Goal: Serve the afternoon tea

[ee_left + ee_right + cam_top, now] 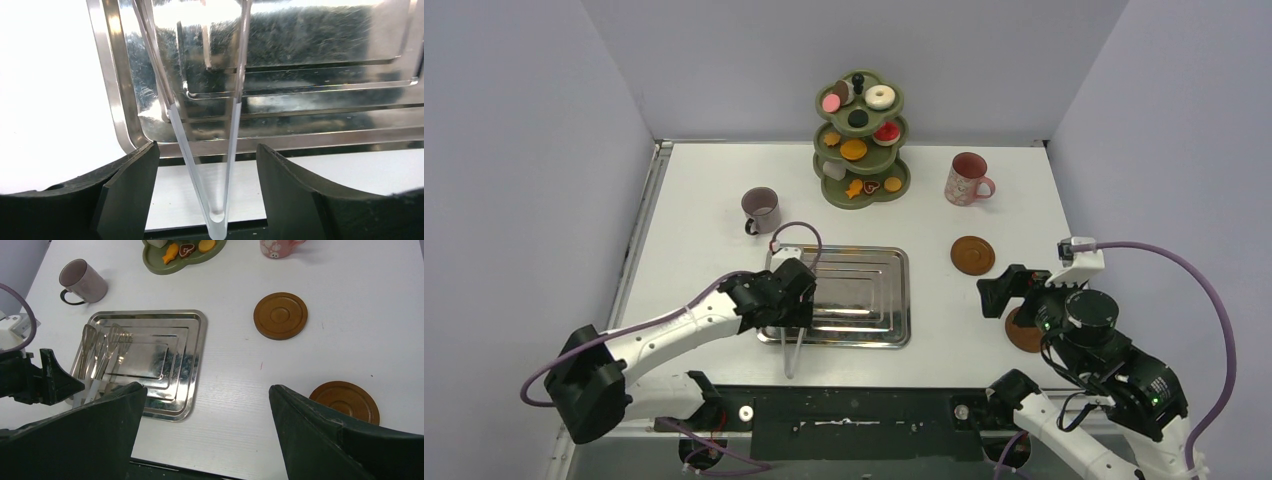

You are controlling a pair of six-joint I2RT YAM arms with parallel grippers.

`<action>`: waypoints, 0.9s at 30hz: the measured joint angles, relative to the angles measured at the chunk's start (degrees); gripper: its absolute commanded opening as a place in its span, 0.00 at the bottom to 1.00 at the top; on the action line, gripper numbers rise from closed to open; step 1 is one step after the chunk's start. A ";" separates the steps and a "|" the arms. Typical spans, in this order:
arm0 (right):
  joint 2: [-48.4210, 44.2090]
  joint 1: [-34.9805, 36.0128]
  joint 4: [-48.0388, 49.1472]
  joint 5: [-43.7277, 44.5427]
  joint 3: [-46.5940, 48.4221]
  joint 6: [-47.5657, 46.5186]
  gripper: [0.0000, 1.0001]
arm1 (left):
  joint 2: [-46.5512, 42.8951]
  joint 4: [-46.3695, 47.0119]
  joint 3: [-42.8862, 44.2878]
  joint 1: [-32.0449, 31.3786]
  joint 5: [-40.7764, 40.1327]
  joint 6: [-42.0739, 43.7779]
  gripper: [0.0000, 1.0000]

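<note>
Steel tongs (192, 160) lie lengthwise between the left gripper's (206, 170) parted jaws, neither touching them, with the hinge end toward the arm and off the tray's (112, 90) near rim. The right gripper (206, 390), wide open and empty, hovers beside the near coaster (345, 401). The pink mug (967, 180) stands far beyond it, so the right arm looks nearer. The mauve mug (761, 208) sits past the tray, and sweets (854, 150) fill the stand (902, 188).

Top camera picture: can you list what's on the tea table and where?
Three-tier stand: olive, toy sweets on it, back middle
Mauve mug: left of stand
Pink mug: right of stand
Brown coasters: two, bare, right side
Steel tray: front middle, metal tongs across its near edge
Left gripper: open, either side of tongs
Right gripper: open, empty
</note>
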 measured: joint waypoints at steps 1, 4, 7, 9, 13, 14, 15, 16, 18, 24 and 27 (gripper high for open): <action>0.09 0.00 0.02 -0.09 0.00 0.35 1.00 | -0.96 -0.50 0.55 0.02 0.00 0.59 0.76; 0.15 0.00 0.20 -0.35 -0.07 0.83 1.00 | -3.63 -1.97 3.13 0.11 -0.13 2.34 0.89; 0.57 0.00 1.05 -0.57 -0.55 1.29 1.00 | -5.99 -3.23 7.17 1.16 -0.17 5.35 0.97; 1.81 0.00 1.81 -0.68 -0.85 1.51 1.00 | -6.88 -4.00 9.84 2.58 -0.07 7.17 0.97; 6.40 0.00 3.91 -0.94 -1.60 1.64 1.00 | -7.50 -4.90 15.72 9.35 2.82 12.79 0.97; 7.72 0.00 4.50 -0.98 -1.70 1.62 1.00 | -7.48 -5.03 17.16 11.04 3.63 14.19 0.97; 8.94 0.00 5.35 -0.98 -1.81 1.57 1.00 | -7.37 -5.27 18.47 12.28 4.37 15.32 0.97; 10.14 0.00 6.10 -0.94 -1.84 1.44 1.00 | -7.19 -5.49 20.09 13.64 5.35 16.74 0.97; 12.37 0.00 7.69 -0.66 -1.86 0.96 1.00 | -6.23 -5.95 23.96 16.15 8.15 19.26 0.97; 21.94 -0.02 11.85 4.76 -1.75 -2.67 1.00 | -2.27 -6.12 32.41 25.46 18.45 23.47 0.97; 28.63 -0.57 13.77 8.28 -1.27 -5.68 1.00 | -2.10 -6.10 32.83 26.88 20.50 25.16 0.97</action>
